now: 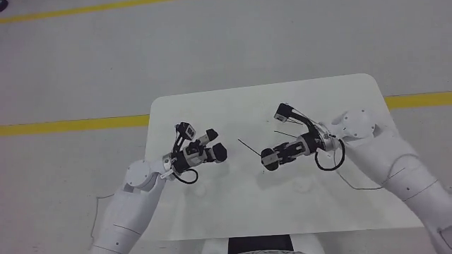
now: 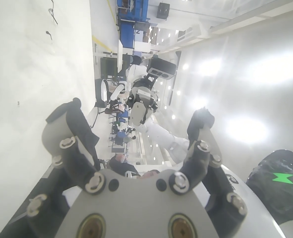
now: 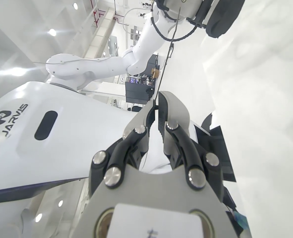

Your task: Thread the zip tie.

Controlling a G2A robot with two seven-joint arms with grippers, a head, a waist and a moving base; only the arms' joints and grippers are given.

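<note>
The right gripper point(image 3: 157, 106) pinches the zip tie point(image 3: 164, 65). The left gripper point(image 2: 136, 110) is open and empty. No threading yet. Next, it should probably catch the free end.

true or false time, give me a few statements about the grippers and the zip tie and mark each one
1. The right gripper is shut on the zip tie. True.
2. The left gripper also grips the zip tie. False: it is open and empty.
3. The zip tie lies flat on the table. False: it sticks out from the right gripper, pointing toward the left gripper.
4. Both grippers are over the white table. True.
</note>
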